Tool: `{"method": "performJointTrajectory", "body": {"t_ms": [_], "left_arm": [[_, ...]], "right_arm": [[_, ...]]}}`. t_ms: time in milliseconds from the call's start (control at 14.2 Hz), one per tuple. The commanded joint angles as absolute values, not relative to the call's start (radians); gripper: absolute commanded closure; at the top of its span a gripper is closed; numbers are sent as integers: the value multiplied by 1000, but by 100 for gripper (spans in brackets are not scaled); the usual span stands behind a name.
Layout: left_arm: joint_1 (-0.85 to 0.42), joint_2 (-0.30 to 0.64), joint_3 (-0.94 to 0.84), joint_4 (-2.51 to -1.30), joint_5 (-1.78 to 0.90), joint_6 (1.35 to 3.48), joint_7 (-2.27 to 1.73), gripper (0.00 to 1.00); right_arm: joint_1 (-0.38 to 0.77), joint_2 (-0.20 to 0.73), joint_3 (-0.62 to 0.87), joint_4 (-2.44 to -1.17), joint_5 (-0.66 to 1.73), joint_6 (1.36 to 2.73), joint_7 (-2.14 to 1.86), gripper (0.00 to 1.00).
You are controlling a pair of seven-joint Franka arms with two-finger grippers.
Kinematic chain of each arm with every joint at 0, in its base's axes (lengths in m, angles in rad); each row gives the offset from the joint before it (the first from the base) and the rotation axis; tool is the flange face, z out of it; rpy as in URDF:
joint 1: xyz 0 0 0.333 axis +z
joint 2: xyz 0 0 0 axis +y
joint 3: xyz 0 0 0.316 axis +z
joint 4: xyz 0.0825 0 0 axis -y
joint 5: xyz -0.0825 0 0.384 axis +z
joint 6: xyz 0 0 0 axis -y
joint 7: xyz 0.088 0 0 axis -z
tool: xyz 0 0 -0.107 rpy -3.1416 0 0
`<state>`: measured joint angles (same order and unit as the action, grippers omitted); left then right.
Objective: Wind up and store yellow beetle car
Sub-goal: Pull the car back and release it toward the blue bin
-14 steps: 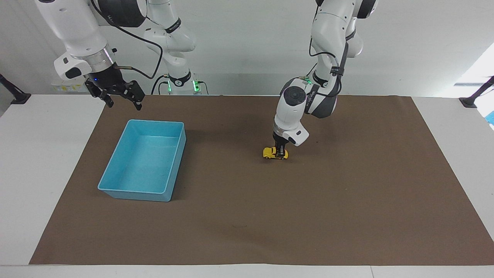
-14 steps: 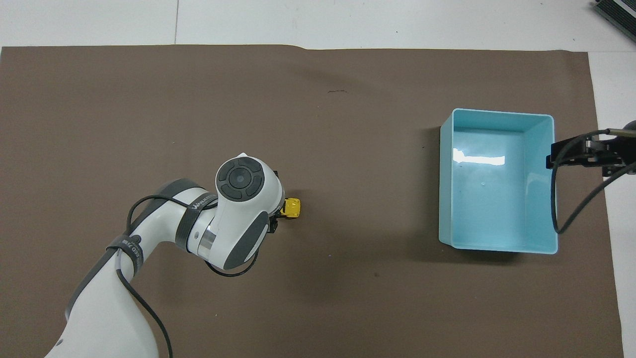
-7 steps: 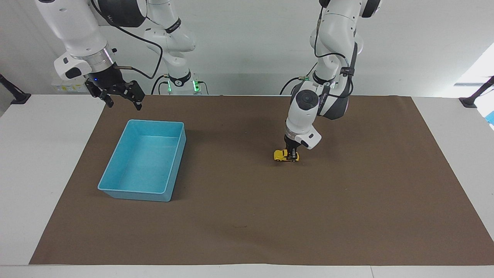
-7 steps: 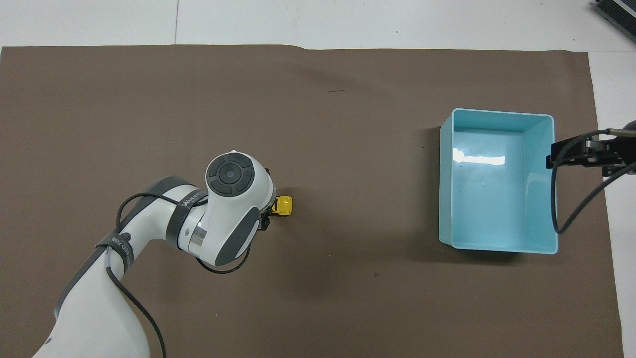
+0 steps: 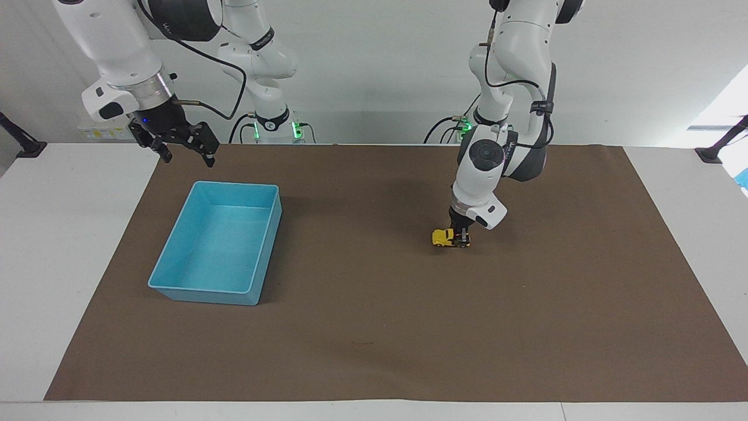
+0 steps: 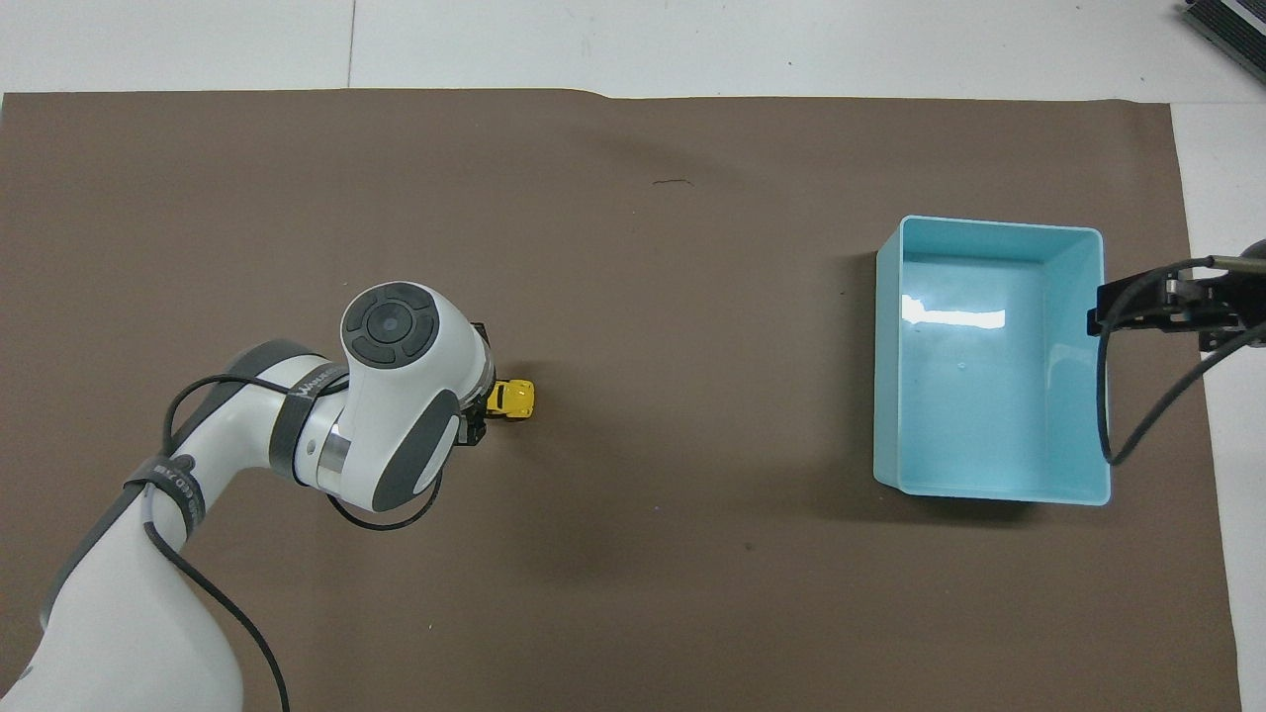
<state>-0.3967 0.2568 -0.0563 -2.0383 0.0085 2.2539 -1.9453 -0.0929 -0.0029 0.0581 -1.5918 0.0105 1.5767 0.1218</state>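
Observation:
The yellow beetle car [image 5: 445,237] [image 6: 512,399] stands on its wheels on the brown mat, about midway along the table. My left gripper [image 5: 462,236] comes straight down onto the car's rear half and is shut on it; in the overhead view the arm's wrist hides the car's rear. My right gripper [image 5: 184,149] hangs open in the air over the mat's edge, just to the right of the blue bin in the overhead view, and holds nothing. That arm waits.
An empty light blue bin [image 5: 175,257] [image 6: 1078,386] sits on the mat toward the right arm's end of the table. The brown mat [image 5: 374,327] covers most of the white table.
My left gripper has dragged the car along the mat toward the left arm's end of the table, away from the bin. The right arm has not moved.

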Motion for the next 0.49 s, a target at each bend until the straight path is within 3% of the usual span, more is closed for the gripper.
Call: {"method": "performJointTrajectory", "body": {"t_ms": [0, 70, 141, 211, 282, 423], "left_arm": [[-374, 288, -54, -2057, 51, 2303, -1940, 82], [-374, 288, -54, -2057, 51, 2303, -1940, 78], [-373, 288, -54, -2056, 51, 2299, -1940, 65], [-373, 290, -54, -2049, 51, 2293, -1944, 18], [-373, 288, -52, -2043, 54, 2287, -1947, 0], [-371, 265, -51, -2019, 55, 2258, -1951, 0]], "right_arm": [[-98, 8, 61, -1572, 26, 1568, 100, 0], [-98, 8, 61, -1572, 26, 1568, 95, 0], [-100, 6, 61, -1572, 26, 1568, 100, 0], [-100, 8, 61, -1572, 26, 1568, 100, 0], [-100, 6, 61, -1574, 26, 1568, 101, 0], [-100, 6, 61, -1574, 26, 1568, 103, 0]]}}
